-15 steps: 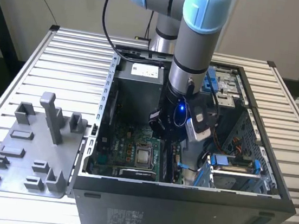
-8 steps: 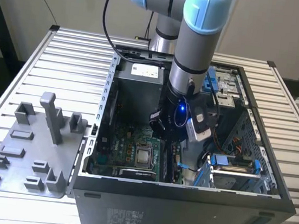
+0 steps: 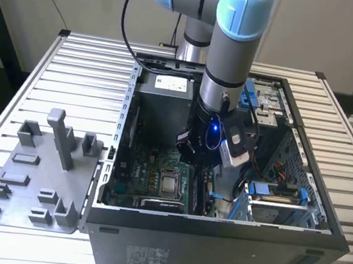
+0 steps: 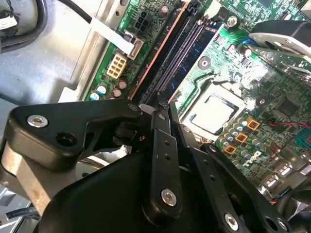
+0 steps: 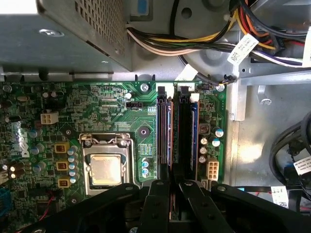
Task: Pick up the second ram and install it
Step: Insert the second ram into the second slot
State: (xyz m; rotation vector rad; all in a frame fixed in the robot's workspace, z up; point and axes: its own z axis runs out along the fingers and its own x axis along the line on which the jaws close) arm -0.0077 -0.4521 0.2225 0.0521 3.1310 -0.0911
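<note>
My black two-fingered end effector [image 5: 174,183] is clenched on the second ram [image 5: 169,141], a slim dark memory stick standing edge-on in a long black slot of the green motherboard [image 5: 112,102]. If the stick sits tilted, pushing may bend it or leave one end unlatched.

In the exterior view we look down from high up, well back, onto the slatted bench [image 3: 75,68] and the open computer case [image 3: 215,240]. Both wrist views sit close above the motherboard [image 5: 97,107], looking past the hand [image 5: 175,187]; they share the processor socket [image 4: 214,114] and memory slots [image 5: 177,136].
</note>
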